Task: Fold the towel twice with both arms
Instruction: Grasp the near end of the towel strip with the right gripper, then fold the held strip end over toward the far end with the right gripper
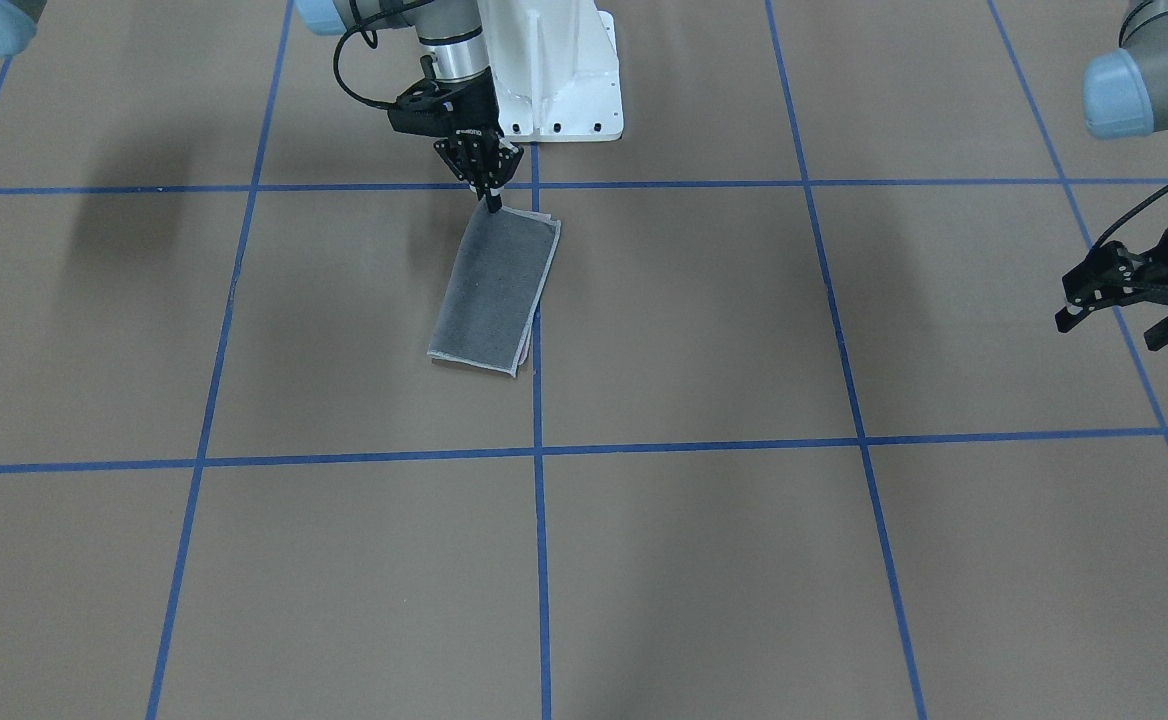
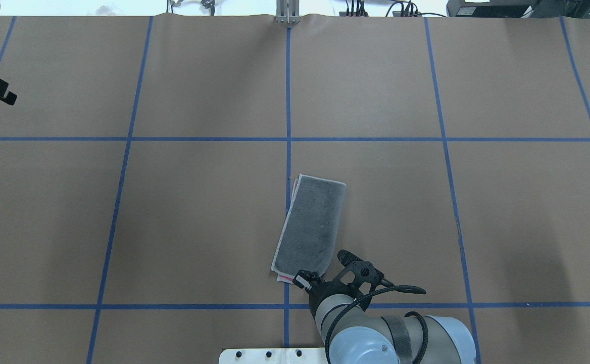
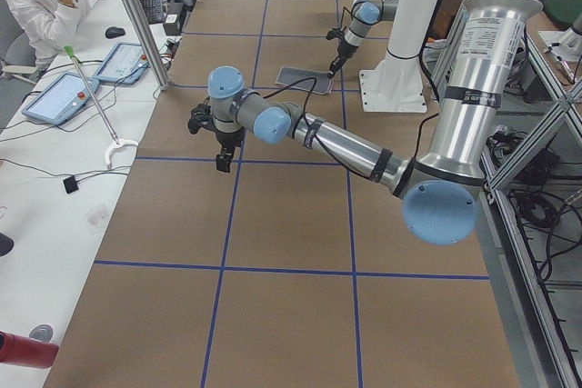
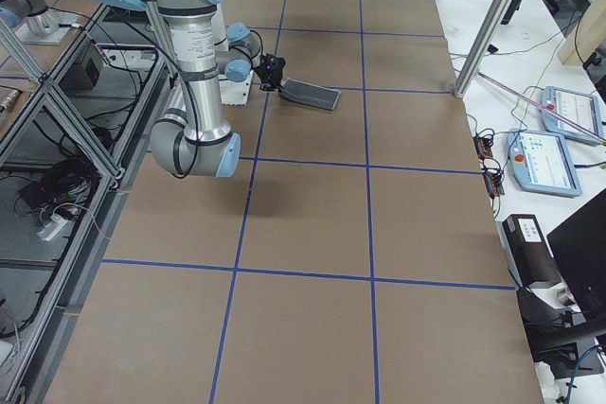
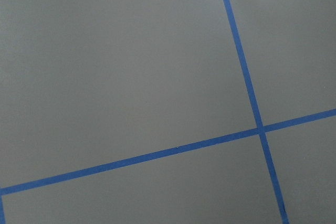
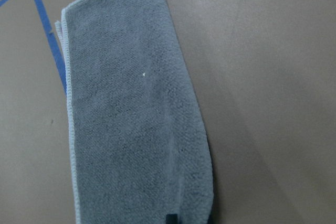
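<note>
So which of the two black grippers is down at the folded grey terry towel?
The right gripper, pinching the robot-side corner of the grey terry towel; the left gripper hangs open, far off to the side.

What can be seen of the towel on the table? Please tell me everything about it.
The towel is terry cloth folded once into a long rectangle, grey face up, with a light hem on two sides and a little pink showing under the open long edge. It lies flat on the brown table, slightly askew, its open edge over a blue tape line. The right gripper seems to pinch the fold-side corner nearest the robot; nothing else touches it.
</note>
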`<state>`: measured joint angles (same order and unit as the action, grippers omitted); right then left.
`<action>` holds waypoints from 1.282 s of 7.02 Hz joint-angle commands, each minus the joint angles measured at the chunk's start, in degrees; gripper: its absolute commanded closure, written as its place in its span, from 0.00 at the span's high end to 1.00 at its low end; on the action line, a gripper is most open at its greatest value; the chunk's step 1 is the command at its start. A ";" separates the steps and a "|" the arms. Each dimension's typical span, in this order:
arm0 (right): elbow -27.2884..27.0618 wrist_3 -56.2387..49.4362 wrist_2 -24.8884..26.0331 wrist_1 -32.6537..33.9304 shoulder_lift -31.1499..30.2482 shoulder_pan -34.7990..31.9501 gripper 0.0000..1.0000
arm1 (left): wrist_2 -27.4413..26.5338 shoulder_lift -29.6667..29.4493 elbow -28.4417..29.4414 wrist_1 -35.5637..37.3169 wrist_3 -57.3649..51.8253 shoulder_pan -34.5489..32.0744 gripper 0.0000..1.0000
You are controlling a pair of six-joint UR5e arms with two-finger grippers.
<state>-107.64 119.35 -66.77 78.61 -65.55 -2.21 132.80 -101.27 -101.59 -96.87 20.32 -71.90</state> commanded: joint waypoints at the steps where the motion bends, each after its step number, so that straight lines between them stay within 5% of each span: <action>1: -1.69 -0.08 0.50 -0.04 -0.02 -1.29 0.00 | 0.00 0.11 -0.10 -0.07 0.16 0.00 1.00; 5: -1.35 -0.25 0.16 -0.12 1.73 -8.66 0.00 | 0.00 -0.32 0.08 0.10 0.25 0.27 1.00; 9: 6.36 -0.25 -0.11 -0.21 6.64 -14.39 0.00 | 0.00 -0.85 0.08 0.37 0.25 0.35 1.00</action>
<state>-104.26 119.09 -66.84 78.49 -61.20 -15.14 132.80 -102.01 -101.52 -96.58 20.57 -71.56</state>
